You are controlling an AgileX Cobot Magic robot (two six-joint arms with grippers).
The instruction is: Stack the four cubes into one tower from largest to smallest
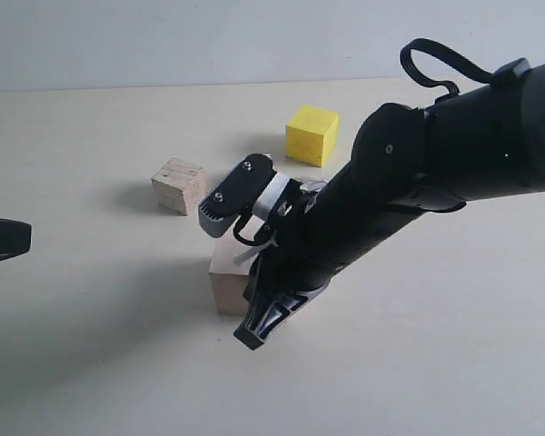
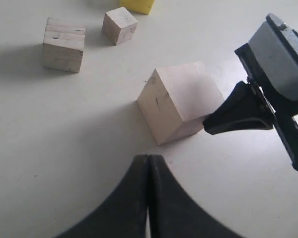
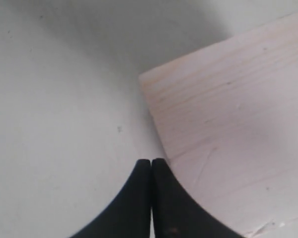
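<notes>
The largest pale cube sits mid-table, half hidden behind my right arm in the exterior view. My right gripper is shut and empty, its tips low beside that cube's side, right at its edge. The yellow cube stands farther back. Three raw wooden cubes show in the left wrist view, the big pale one and two smaller ones. My left gripper is shut, empty, and apart from the pale cube.
All the cubes lie apart on a plain pale table. My right arm reaches across the middle and covers part of the area between the yellow and pale cubes.
</notes>
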